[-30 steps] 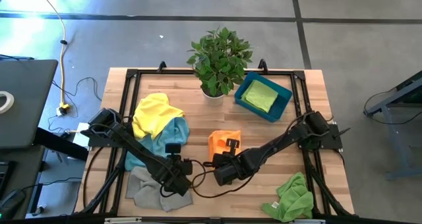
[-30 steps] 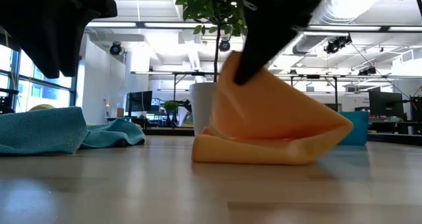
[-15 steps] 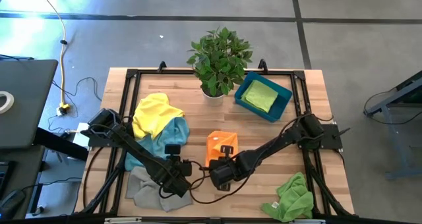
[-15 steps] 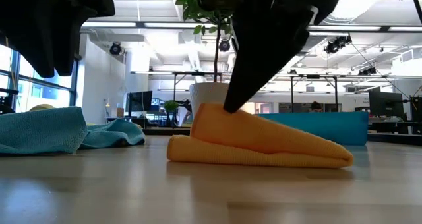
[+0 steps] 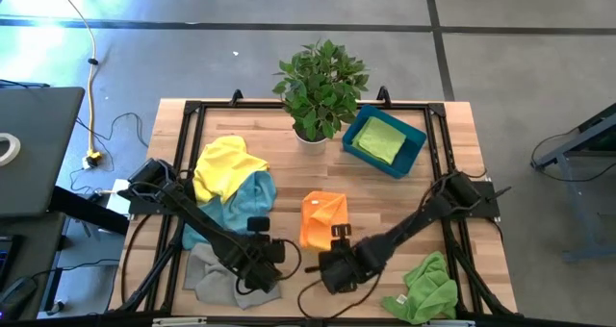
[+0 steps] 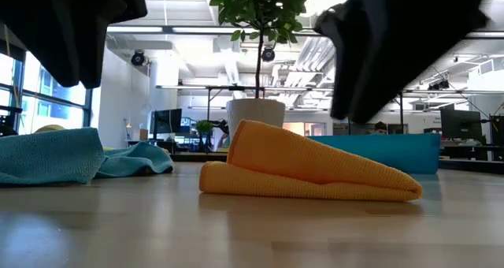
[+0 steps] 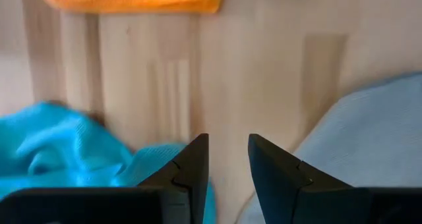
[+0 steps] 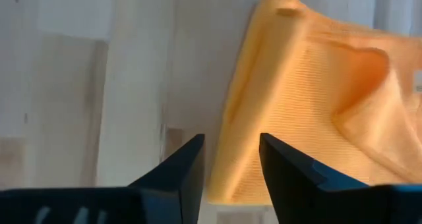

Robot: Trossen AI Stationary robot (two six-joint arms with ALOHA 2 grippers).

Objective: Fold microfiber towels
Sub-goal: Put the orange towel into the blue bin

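Grey concrete floor [image 5: 539,67], bright ceiling lights [image 6: 181,31], windows [image 6: 47,106]

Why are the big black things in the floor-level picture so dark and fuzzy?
Low view: the arms hang close to the lens against bright ceiling lights, so they show as soft black shapes, while the orange towel stays sharp. Right wrist view: the fingers look sharp.

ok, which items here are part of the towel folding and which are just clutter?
Job: orange towel, yellow towel, light blue towel, grey towel, green towel, green towel in the bin, teal bin.
Lying about: potted plant.
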